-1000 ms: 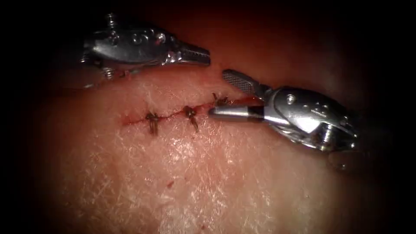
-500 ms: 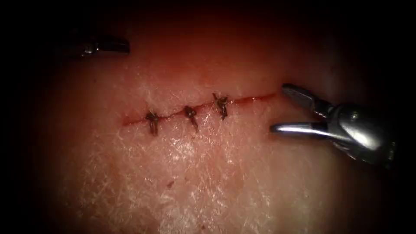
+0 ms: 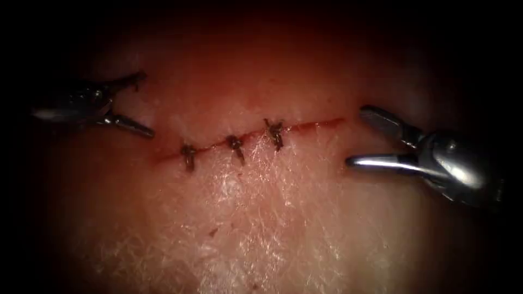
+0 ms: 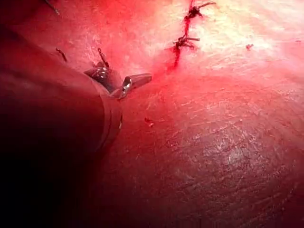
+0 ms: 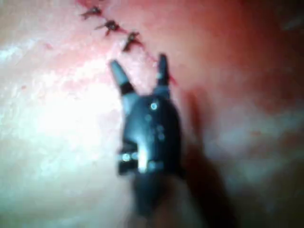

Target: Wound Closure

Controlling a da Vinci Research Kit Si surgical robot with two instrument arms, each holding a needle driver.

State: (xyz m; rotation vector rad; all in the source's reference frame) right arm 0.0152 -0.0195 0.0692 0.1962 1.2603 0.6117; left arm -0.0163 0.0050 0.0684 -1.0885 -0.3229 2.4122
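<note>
The stitched cut (image 3: 250, 139) runs left-right, between the open, empty left tool (image 3: 139, 103) and right tool (image 3: 354, 136).

Nothing here can be read: I see no letters, numbers, brand marks or signs on the tissue (image 3: 261, 218) or on either tool.

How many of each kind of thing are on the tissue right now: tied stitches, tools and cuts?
Dark knotted thread stitches: 3
Silver two-jawed metal tools: 2, left tool, right tool, both open, holding nothing
Red cut in the pale tissue: 1
Total: 6
</note>
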